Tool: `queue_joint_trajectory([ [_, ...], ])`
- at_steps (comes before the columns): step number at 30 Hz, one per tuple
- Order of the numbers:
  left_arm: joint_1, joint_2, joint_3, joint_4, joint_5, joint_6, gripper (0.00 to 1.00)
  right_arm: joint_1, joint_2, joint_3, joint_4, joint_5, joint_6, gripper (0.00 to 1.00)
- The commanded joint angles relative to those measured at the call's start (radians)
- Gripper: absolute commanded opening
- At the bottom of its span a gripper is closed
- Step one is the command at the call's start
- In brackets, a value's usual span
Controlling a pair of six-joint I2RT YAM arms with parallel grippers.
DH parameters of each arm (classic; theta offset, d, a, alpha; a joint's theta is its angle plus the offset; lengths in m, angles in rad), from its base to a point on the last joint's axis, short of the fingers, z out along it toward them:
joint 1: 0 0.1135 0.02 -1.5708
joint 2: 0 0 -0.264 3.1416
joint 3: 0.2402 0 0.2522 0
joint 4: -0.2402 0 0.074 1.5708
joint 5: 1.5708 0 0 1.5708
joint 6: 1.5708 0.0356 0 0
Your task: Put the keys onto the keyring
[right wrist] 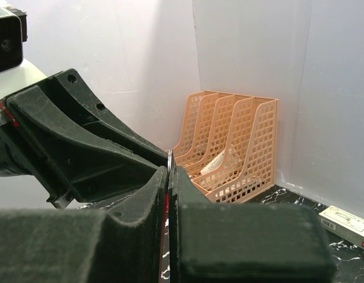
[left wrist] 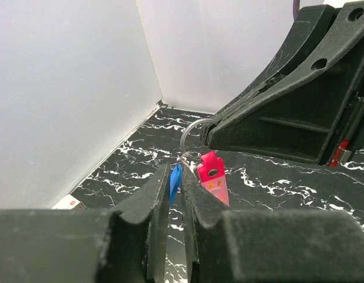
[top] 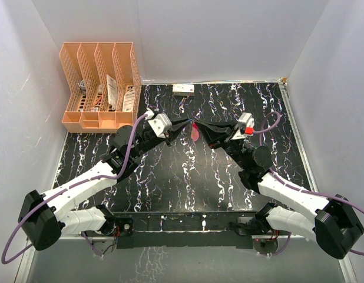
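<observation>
Both grippers meet in mid-air over the table's middle. My right gripper is shut on the keyring, whose thin metal ring pokes out past its fingertips. The red-pink strap hangs down from the ring. My left gripper comes in from the left, its fingertips right at the ring. A blue key sits edge-on in the narrow slot between its fingers, its head toward the ring. Something small and silvery shows at the ring's base; I cannot tell what it is.
An orange file rack with papers stands at the back left corner. A small white box lies against the back wall. White walls close in the black marbled table on three sides.
</observation>
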Motion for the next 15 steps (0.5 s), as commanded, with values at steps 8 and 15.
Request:
queue_joint_trajectory([
  [8,-0.002,-0.001,0.008,0.005,-0.016,-0.017,0.24,-0.001,-0.037,0.036,0.015,-0.003,-0.016,0.0],
  [15,-0.001,-0.001,-0.018,0.012,0.023,-0.05,0.27,-0.001,-0.045,0.037,0.006,0.0,-0.02,0.0],
])
